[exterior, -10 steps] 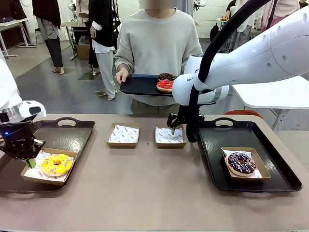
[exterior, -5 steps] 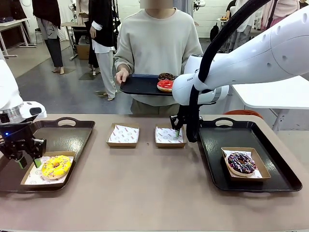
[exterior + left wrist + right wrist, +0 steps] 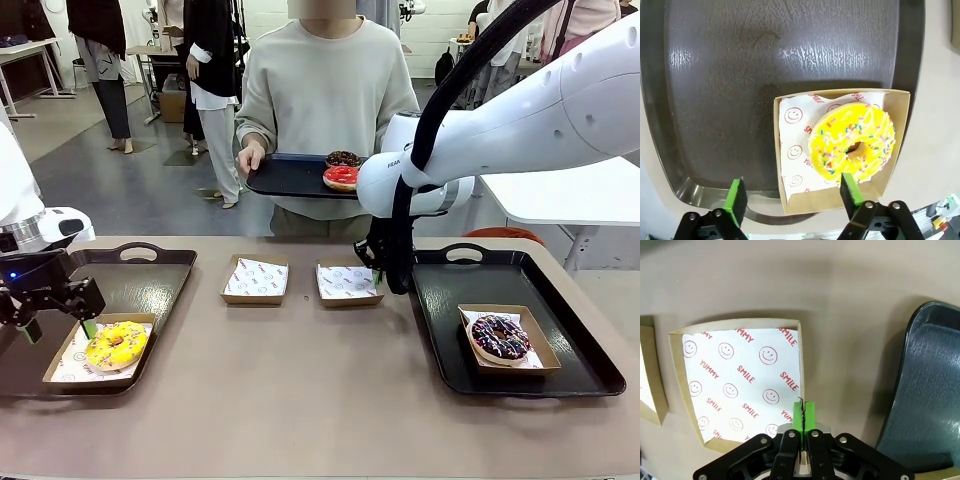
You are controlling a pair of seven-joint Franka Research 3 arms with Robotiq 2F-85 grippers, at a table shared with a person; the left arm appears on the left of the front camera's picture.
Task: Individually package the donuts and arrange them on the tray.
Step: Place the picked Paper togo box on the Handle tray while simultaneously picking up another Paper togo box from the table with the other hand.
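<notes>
**A:** Donuts, quick?

**B:** The yellow donut (image 3: pixel 117 343) (image 3: pixel 852 145) has coloured sprinkles and its ring is whole. It lies in a cardboard box (image 3: pixel 60 372) (image 3: pixel 810 202) lined with smiley paper, at the near corner of the left tray (image 3: pixel 130 285) (image 3: pixel 740 75). The purple-brown donut (image 3: pixel 499 337) has light sprinkles and sits boxed on the right tray (image 3: pixel 440 300) (image 3: pixel 930 390). The red donut (image 3: pixel 341 176) and the chocolate donut (image 3: pixel 344 158) touch each other, unboxed, on a dark tray (image 3: pixel 290 178). A person's hand (image 3: pixel 251 157) holds that tray up beyond the tabletop (image 3: pixel 300 380).

**A:** Arms?

**B:** My left arm comes in low from the left edge, with the wrist pointing down over the left tray. My right arm reaches in from the right with its elbow high. Its wrist drops straight down to the tabletop, just beside the right tray's inner rim.

**A:** Claws?

**B:** My left claw (image 3: pixel 58 328) (image 3: pixel 792 197) is spread wide and holds nothing. It hangs above the yellow donut's box, with one green pad over the tray's rim and the other over the box. My right claw (image 3: pixel 377 272) (image 3: pixel 804 412) is pressed together, pinching the side wall of an empty box (image 3: pixel 348 283) (image 3: pixel 740 380) near its corner. A second empty box (image 3: pixel 255 279) (image 3: pixel 647 375) stands near it, apart.
</notes>
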